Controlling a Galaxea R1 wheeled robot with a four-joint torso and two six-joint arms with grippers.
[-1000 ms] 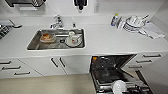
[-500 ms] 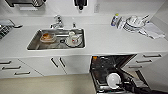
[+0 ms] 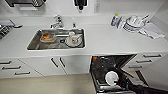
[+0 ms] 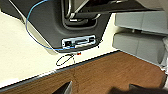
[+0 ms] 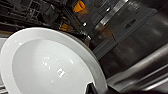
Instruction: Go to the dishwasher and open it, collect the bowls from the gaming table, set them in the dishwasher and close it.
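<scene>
Over the open dishwasher (image 3: 110,72), near its front edge, the right gripper (image 3: 119,79) is clamped on the rim of a white bowl (image 5: 50,65). It looks stiff, glossy, slippery and breakable; the rim suits gripping.

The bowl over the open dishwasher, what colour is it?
The bowl is plain glossy white. It shows best in the right wrist view, above the dishwasher racks.

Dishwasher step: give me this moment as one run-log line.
phase: loading | dishwasher: open | right gripper: holding white bowl over rack | sink: dishes inside
</scene>
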